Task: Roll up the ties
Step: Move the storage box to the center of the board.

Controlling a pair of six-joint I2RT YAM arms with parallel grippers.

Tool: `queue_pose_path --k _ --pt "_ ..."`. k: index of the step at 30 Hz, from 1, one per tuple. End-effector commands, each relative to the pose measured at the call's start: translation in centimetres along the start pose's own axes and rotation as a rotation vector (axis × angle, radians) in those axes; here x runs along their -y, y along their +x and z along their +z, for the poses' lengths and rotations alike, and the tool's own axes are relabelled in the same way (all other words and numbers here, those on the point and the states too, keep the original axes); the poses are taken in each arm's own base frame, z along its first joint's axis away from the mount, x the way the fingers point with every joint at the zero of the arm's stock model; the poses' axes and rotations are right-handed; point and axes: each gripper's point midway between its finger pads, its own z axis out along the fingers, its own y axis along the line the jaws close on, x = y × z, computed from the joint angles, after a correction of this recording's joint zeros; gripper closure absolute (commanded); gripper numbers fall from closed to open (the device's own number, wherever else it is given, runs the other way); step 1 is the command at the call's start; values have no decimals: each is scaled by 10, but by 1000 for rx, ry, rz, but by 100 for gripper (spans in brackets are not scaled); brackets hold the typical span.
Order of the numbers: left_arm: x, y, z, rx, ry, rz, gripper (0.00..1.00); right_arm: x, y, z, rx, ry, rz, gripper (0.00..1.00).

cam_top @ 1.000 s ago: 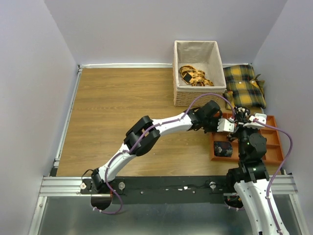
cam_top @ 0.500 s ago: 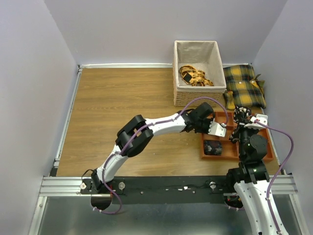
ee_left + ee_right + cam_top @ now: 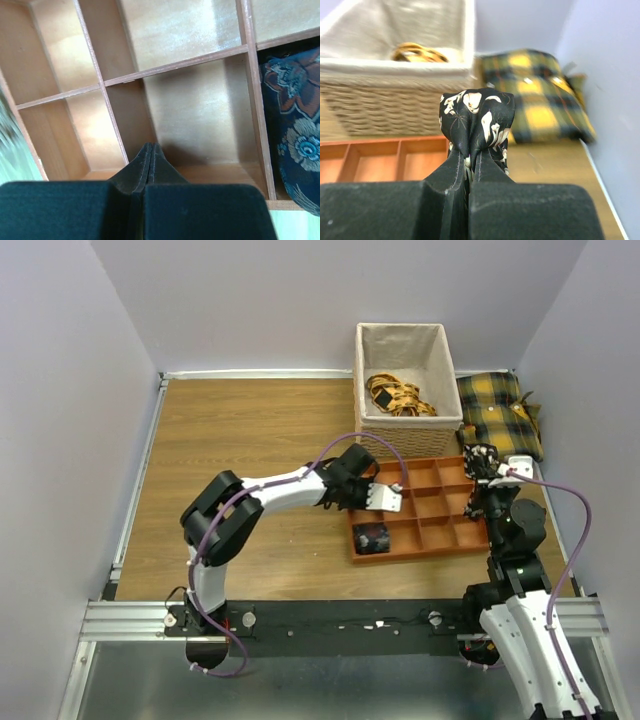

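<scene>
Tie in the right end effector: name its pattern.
Black fabric tie, white flowers; best in right wrist view.

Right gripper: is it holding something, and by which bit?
Yes. The right gripper pinches a bunched-up tie by its lower end, and the rest bulges out past the fingertips.

Pale lilac walls box in a wood-grain table; a metal rail lines its near edge.
</scene>
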Motion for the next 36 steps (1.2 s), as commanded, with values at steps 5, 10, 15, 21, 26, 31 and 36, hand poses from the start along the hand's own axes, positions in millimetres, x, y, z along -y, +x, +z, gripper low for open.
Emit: queue_pose_path --k 5,10,15,21,26,31,36 --pt "-2 -2 -62 29 44 -178 71 -57 -62 26 170 -301 63 99" --pt "-20 -63 -113 281 46 -209 46 -101 -86 31 222 -559 46 99" --pt "-34 -83 -173 551 -53 -238 29 -127 -101 18 314 -741 -27 99" --pt "-54 -98 -242 697 -297 -250 1 -169 -124 -27 390 -1139 -33 99" --pt "-64 -122 -289 878 -395 -319 1 -184 -144 -64 411 -1405 26 99" --pt "-43 -143 -303 1007 -318 -243 1 -192 -151 -75 397 -1510 9 99" --pt "-26 -169 -304 1114 -233 -209 1 -210 -164 -77 434 -1535 17 99"
